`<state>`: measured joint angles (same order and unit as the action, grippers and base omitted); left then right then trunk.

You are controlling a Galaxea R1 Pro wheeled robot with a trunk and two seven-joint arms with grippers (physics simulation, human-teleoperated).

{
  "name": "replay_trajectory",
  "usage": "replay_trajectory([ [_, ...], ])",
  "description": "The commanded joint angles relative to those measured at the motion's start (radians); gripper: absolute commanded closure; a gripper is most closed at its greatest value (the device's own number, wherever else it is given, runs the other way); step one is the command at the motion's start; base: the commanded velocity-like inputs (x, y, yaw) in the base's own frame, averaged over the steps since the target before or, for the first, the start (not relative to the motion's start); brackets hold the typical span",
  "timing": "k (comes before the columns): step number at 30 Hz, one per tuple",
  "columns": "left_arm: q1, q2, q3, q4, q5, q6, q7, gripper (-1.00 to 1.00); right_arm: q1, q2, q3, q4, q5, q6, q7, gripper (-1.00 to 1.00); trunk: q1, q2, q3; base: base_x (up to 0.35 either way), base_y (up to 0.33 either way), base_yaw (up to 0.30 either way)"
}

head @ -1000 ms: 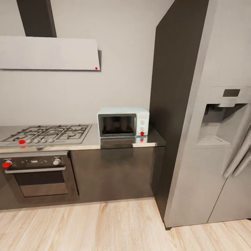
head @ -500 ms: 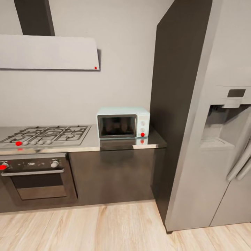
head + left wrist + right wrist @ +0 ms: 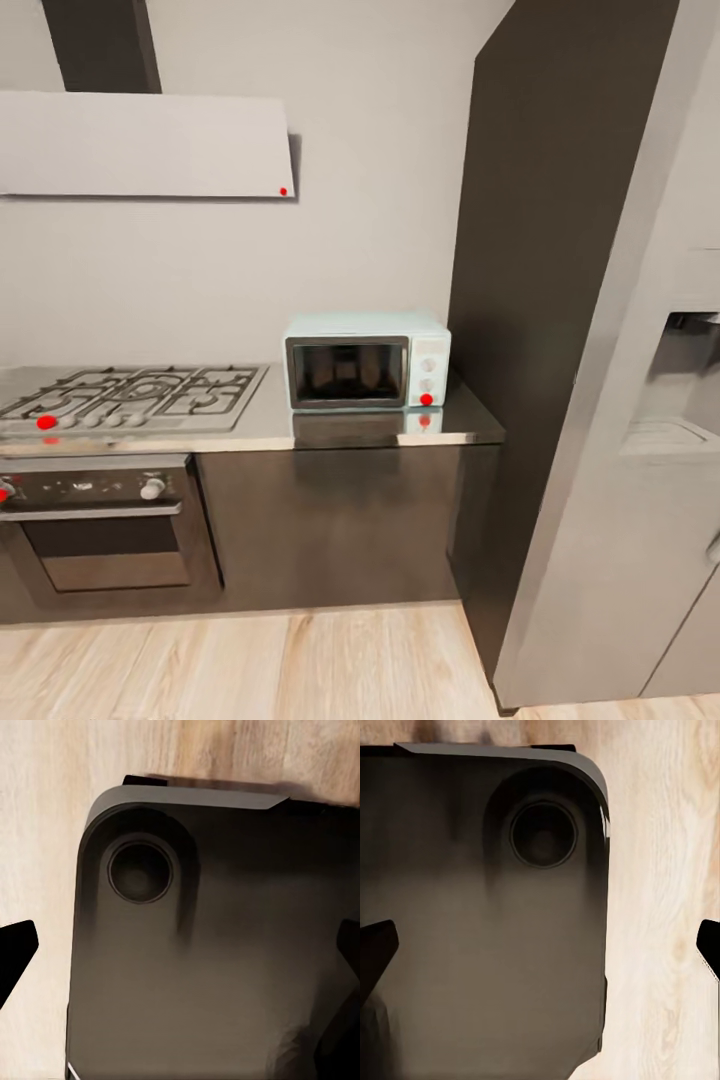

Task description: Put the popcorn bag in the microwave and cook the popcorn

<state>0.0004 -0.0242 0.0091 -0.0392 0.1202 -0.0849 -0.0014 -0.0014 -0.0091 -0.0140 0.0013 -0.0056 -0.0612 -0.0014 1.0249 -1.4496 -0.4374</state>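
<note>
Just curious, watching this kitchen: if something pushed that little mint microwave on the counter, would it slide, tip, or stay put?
The microwave is a squat box, wider than tall and flat on its base, so it would probably slide rather than tip. The countertop looks glossy enough to mirror it, hinting at little grip. It sits near the counter's right end, so a sideways shove seems riskier.
</note>
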Motion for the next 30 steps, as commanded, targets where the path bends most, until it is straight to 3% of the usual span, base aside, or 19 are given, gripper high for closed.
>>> replay_trajectory([
  [1,0.0,0.0,0.0,-0.001,0.009,-0.002,0.0,-1.0,0.0,0.0,-0.002,0.0,-0.001,-0.003,0.0,-1.0,0.0,0.0,-0.001,0.022,0.0,0.263],
  [6,0.0,0.0,0.0,-0.001,0.007,-0.002,0.0,-1.0,0.0,0.0,-0.002,0.0,-0.001,-0.002,0.0,-1.0,0.0,0.0,-0.001,0.006,0.0,0.187],
  [18,0.0,0.0,0.002,-0.001,0.009,-0.002,0.0,-1.0,0.0,0.0,0.003,0.0,0.0,-0.001,0.0,-1.0,0.0,0.0,-0.001,0.005,0.003,0.008],
  [30,0.001,0.0,0.002,-0.001,0.009,-0.002,0.0,-1.0,0.0,0.0,0.001,0.0,0.0,-0.002,0.0,-1.0,0.0,0.0,-0.001,0.16,0.136,0.0],
])
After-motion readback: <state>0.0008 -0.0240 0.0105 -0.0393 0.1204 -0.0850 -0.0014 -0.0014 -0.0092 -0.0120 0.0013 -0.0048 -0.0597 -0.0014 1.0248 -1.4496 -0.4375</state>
